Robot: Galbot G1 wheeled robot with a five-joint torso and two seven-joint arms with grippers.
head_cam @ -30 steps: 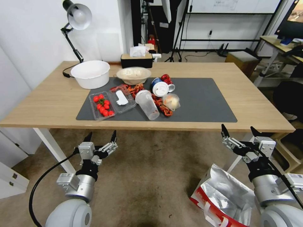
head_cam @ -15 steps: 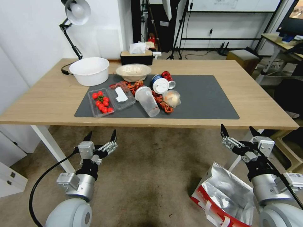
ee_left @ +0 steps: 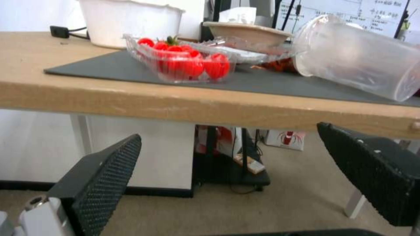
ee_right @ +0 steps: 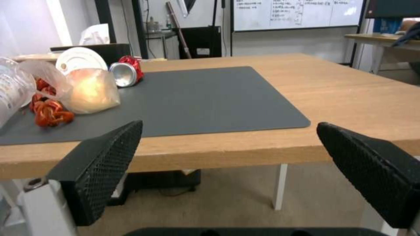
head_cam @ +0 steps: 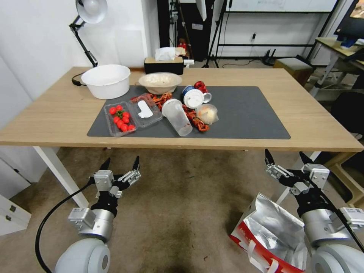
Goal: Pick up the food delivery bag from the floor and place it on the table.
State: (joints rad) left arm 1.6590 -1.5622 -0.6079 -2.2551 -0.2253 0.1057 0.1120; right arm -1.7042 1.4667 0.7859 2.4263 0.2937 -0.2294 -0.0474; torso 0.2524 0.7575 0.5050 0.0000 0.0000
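So the food delivery bag is sitting on the floor just below and inboard of my right gripper, foil mouth gaping up. That arm's way nearer. Right claw's spread wide, holding nothing; left gripper is open and empty too, in front of the table.

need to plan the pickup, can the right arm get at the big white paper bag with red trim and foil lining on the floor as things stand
Probably yes. The right gripper is open and empty, held just above the white, red-trimmed, foil-lined paper bag, which stands open on the floor beside the arm. Nothing sits between them; it would have to turn downward.
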